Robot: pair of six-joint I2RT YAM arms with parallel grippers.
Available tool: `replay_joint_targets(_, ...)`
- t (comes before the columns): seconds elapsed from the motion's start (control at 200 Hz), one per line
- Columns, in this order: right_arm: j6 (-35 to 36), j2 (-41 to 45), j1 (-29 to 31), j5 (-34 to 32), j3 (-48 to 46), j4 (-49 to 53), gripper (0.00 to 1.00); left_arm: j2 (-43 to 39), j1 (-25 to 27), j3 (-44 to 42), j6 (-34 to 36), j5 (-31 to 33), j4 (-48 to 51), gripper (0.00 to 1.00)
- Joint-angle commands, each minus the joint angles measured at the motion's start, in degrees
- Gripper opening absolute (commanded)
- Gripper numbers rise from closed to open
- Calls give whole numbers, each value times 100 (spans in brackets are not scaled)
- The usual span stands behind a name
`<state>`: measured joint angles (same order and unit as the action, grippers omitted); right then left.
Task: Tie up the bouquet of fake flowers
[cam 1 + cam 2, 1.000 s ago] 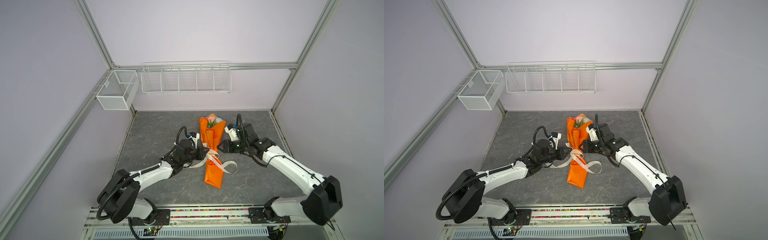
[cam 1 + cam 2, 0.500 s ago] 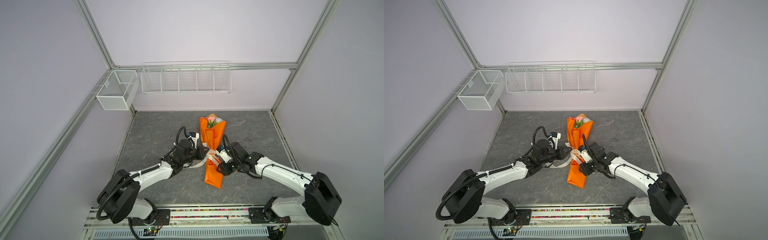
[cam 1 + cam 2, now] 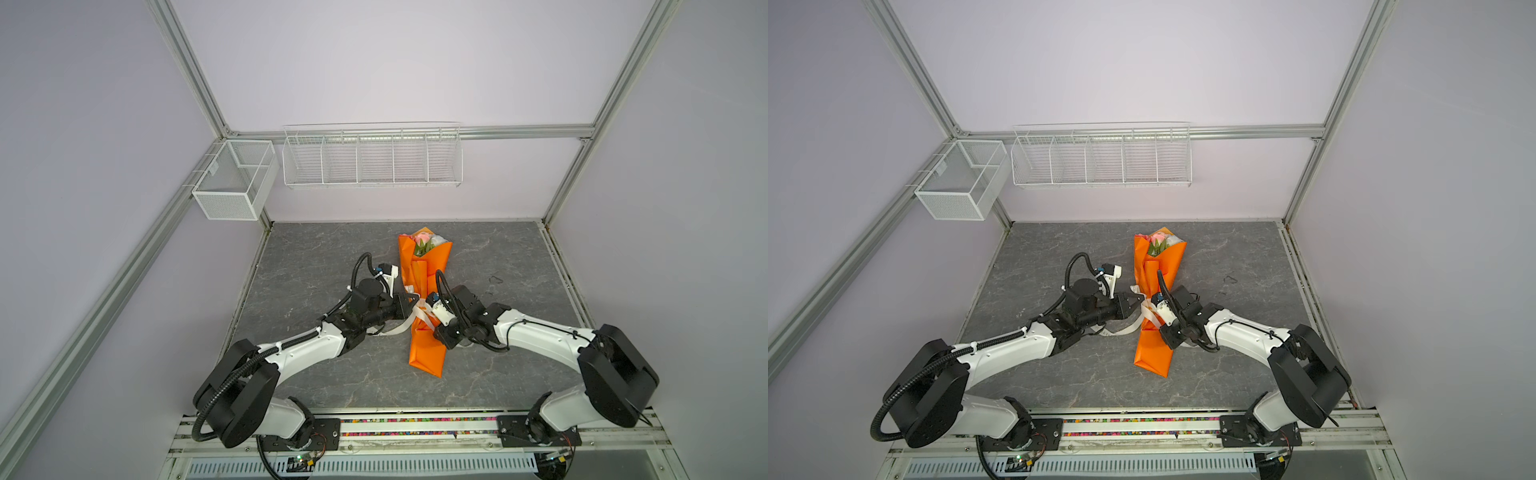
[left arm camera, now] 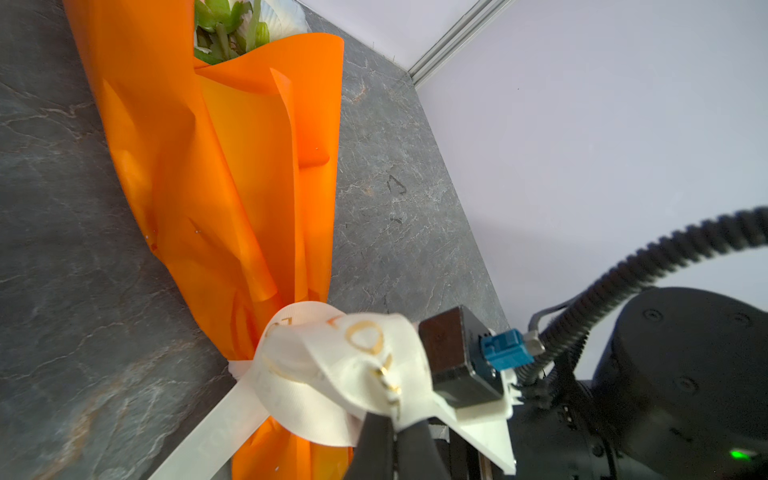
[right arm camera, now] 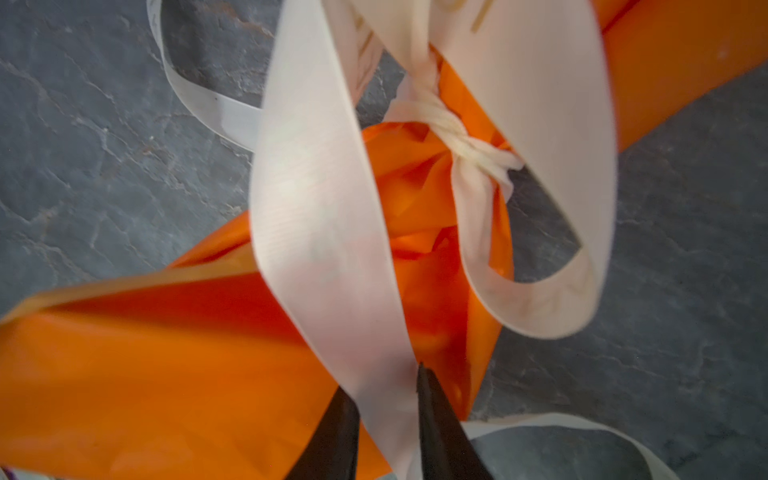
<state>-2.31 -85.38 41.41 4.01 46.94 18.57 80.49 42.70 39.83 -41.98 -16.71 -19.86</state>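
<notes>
Left pincer [image 4: 392,419] is clenched on a soft ribbon [image 4: 332,361] loop. Just beyond it, the bouquet [image 3: 424,270], probably light, lies on the tabletop [image 3: 311,257]. Right pincer [image 5: 388,399] straddles a ribbon strand, grip unclear. Slippery ribbon likely suits firm pinches near the knot [image 5: 457,141].

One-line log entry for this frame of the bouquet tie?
stage: ribbon knotted around bouquet | left gripper: shut on ribbon loop | right gripper: jaws astride ribbon strand, grip unclear
</notes>
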Motion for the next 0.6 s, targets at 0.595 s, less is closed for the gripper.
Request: replay_joint_targets(0.595, -2514, 291, -155, 1148, 305, 124, 6, -315, -33, -692, -759, 371, -373, 5)
